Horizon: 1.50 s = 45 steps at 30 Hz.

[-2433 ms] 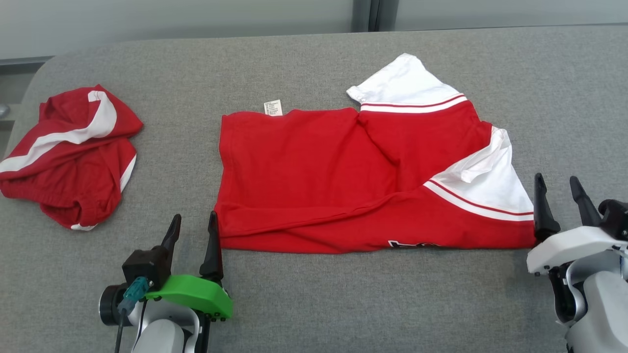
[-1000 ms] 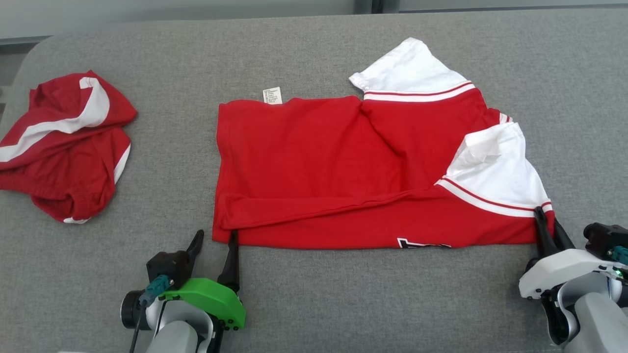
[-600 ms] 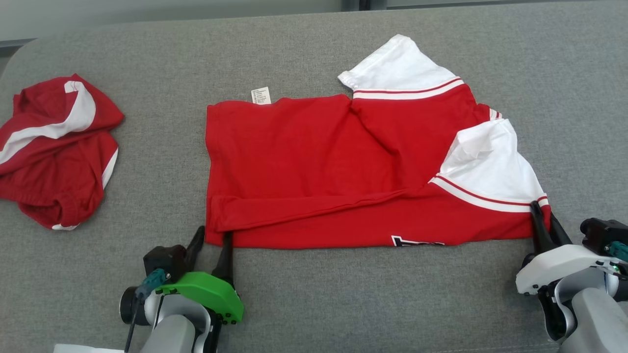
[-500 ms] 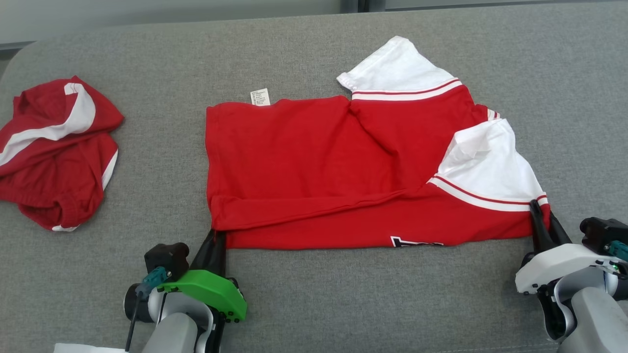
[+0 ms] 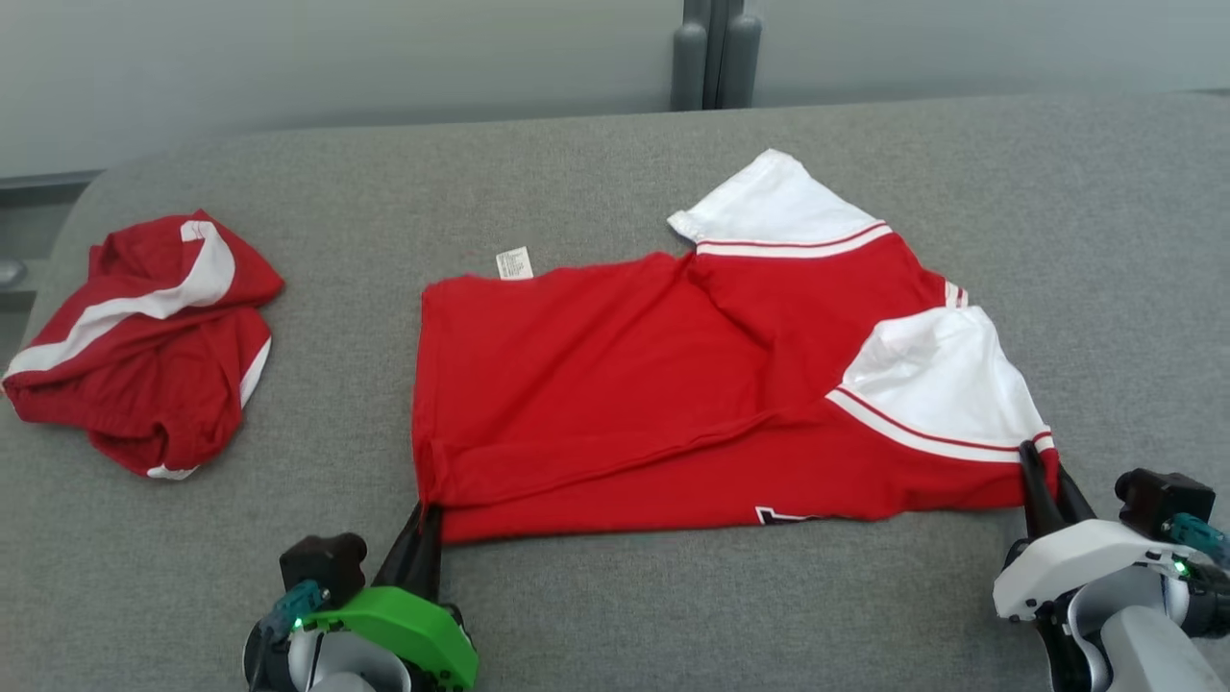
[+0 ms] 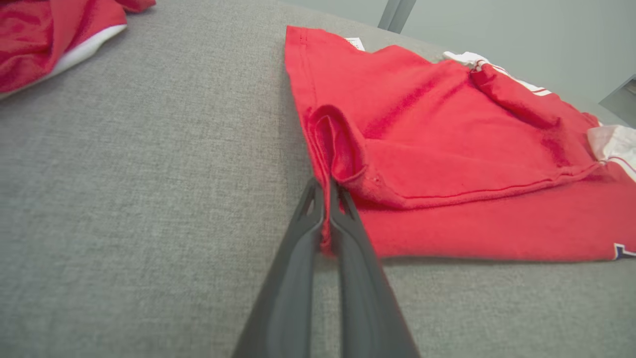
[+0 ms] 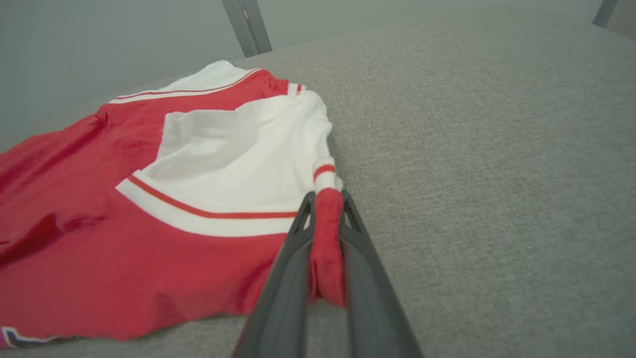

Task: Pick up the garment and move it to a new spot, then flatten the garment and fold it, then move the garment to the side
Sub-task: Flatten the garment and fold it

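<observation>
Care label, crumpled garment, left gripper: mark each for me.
care label (image 5: 513, 262), head view, middle of the white tag.
crumpled garment (image 5: 163, 384), head view, its red middle.
left gripper (image 5: 424, 514), head view, between fingertips shut on the spread shirt's (image 5: 596, 375) corner.

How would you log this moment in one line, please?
garment: lying on grey surface | left gripper: shut on its lower-left corner | right gripper: shut on its lower-right corner

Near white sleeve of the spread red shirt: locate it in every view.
Head view: near white sleeve, right of centre, low.
Left wrist view: sleeve at the far right edge.
Right wrist view: sleeve left of centre.
Shared landmark: grey post at the top of every view.
</observation>
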{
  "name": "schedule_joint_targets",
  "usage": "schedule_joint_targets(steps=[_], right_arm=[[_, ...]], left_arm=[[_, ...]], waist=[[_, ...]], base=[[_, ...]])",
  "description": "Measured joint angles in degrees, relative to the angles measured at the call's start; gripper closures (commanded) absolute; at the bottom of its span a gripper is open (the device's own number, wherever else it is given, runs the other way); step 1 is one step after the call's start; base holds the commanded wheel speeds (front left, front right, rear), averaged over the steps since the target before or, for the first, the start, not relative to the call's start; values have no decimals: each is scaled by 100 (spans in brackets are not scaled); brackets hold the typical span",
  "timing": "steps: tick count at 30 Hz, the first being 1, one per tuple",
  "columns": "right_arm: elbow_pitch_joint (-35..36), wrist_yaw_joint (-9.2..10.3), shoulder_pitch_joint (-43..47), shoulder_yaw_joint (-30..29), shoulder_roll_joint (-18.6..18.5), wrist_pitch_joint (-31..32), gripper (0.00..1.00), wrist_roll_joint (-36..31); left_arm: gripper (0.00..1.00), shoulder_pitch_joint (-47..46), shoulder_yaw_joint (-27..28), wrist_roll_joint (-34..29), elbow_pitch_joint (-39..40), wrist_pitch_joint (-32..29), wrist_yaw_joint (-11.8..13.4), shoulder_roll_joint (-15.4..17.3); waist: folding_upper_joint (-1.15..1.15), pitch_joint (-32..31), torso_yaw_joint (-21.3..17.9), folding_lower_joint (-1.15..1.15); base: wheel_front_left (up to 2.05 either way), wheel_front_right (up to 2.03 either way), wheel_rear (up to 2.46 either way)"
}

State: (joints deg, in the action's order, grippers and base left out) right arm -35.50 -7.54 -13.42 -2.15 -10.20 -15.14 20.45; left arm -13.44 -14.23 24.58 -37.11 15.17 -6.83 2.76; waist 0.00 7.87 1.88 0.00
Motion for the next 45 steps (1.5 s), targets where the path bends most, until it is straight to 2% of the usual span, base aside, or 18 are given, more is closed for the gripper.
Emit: schedule_joint_targets(steps=[15, 25, 33, 34, 35, 36, 37, 39, 45], right_arm=[[-176, 0, 404, 320, 77, 1, 100, 120], [-188, 0, 595, 554, -1, 1, 100, 318], [-233, 0, 618, 676, -32, 1, 100, 357], [-253, 0, 617, 680, -32, 1, 87, 357], [-293, 0, 609, 667, -32, 1, 13, 352], [-375, 0, 602, 662, -41, 1, 0, 328], [-449, 0, 601, 655, -52, 1, 0, 292], [-457, 1, 582, 553, -88, 1, 0, 213], [-15, 1, 509, 32, -115, 1, 0, -213]], left_arm=[[100, 514, 372, -107, -410, -1, -24, -2], [100, 694, 531, -268, -717, -2, -27, -4], [100, 727, 526, -346, -810, -2, -26, -5], [100, 726, 504, -346, -839, -2, -21, -5], [100, 726, 483, -346, -889, -2, -9, -5], [68, 727, 463, -345, -913, -2, 5, -5], [2, 726, 450, -333, -913, -2, 24, -5], [0, 725, 413, -294, -895, -2, 51, -5], [0, 730, 541, -513, -316, -2, 447, -3]], waist=[[0, -1103, -86, 0], [0, -1237, -218, 0], [0, -1105, -201, 0], [0, -1080, -195, 0], [0, -1052, -189, 0], [0, -1025, -182, 0], [0, -999, -174, 0], [0, -947, -157, 0], [0, -845, -102, 0]], base=[[0, 0, 0], [0, 0, 0], [0, 0, 0], [0, 0, 0], [0, 0, 0], [0, 0, 0], [0, 0, 0], [0, 0, 0], [0, 0, 0]])
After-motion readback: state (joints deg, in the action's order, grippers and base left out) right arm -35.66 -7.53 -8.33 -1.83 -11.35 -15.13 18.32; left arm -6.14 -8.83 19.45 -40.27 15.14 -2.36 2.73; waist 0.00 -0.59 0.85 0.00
